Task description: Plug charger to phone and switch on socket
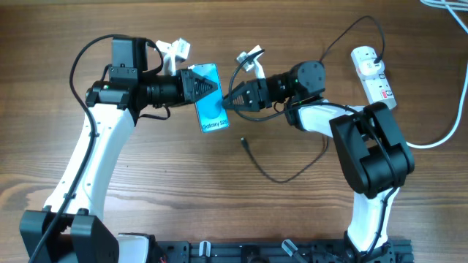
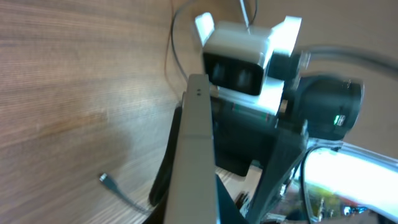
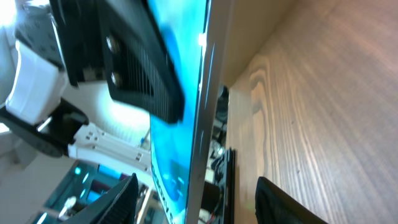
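The phone, turquoise-faced with a white border, is held tilted above the table between both arms. My left gripper is shut on its left side. The left wrist view shows the phone edge-on between my jaws. My right gripper is open, with a finger on either side of the phone's right edge and not closed on it. The charger's black cable lies on the table with its connector tip free, also seen in the left wrist view. The socket lies at the far right.
The black cable loops across the table below the right arm and runs up toward the power strip. A thick white cord leaves the strip toward the right edge. The arm bases stand along the front edge.
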### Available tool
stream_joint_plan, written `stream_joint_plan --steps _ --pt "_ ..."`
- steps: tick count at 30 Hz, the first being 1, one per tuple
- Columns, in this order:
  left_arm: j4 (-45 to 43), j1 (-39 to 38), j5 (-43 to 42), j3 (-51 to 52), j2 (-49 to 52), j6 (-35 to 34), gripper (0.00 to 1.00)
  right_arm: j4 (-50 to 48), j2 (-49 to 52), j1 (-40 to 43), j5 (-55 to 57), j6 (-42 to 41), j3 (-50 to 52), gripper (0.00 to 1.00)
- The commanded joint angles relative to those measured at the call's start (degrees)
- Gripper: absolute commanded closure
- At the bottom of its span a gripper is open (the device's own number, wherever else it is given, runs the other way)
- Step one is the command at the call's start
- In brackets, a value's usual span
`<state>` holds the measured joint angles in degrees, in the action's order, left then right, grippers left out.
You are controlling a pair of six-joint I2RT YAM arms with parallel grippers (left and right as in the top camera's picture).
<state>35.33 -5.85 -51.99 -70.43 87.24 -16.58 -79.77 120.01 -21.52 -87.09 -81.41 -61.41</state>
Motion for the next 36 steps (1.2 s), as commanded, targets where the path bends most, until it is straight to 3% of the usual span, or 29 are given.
stream_joint_plan --steps 1,4,7,10,12,14,15,22,28,31,36 --pt "-3.6 0.0 -0.7 -0.4 -2.0 -11.4 0.96 -0.2 1.3 -2.1 -3.9 -1.4 0.0 0.38" --pt "-4.5 0.0 -4.2 -0.4 -2.0 -12.7 0.96 -0.2 1.3 -2.5 -3.4 -1.3 0.0 0.41" --pt "-4.3 0.0 -5.6 -0.5 -2.0 -12.7 0.96 -0.2 1.3 -2.5 -1.7 -2.3 0.0 0.52" --pt "-4.3 0.0 -5.6 -0.4 -2.0 -12.6 0.96 -0.2 1.3 -2.5 0.3 -3.0 0.0 0.82" --pt "-4.3 0.0 -5.6 -0.5 -2.0 -12.6 0.91 -0.3 1.3 -2.4 1.1 -4.3 0.0 0.96" --pt "-4.3 0.0 -5.6 -0.4 -2.0 -12.2 0.79 -0.6 1.3 -2.2 2.1 -4.4 0.0 0.96" --pt "-4.2 0.0 -5.6 -0.4 -2.0 -12.2 0.78 -0.6 1.3 -2.0 2.9 -5.3 0.0 0.96" --pt "-1.2 0.0 -5.7 -0.5 -2.0 -11.7 0.81 -0.6 1.3 -1.6 4.4 -9.8 0.0 0.96" --pt "-1.5 0.0 -15.2 -0.5 -2.0 -6.4 0.83 -3.2 1.3 -0.6 5.0 -14.8 -0.1 0.96" --pt "-1.5 0.0 -16.0 -0.5 -2.0 -6.1 0.85 -3.8 1.3 -0.6 5.4 -16.5 -0.1 0.96" --pt "-1.5 0.0 -16.6 -0.5 -2.0 -6.1 0.72 -5.5 1.3 -0.6 7.9 -19.0 -0.2 0.96"
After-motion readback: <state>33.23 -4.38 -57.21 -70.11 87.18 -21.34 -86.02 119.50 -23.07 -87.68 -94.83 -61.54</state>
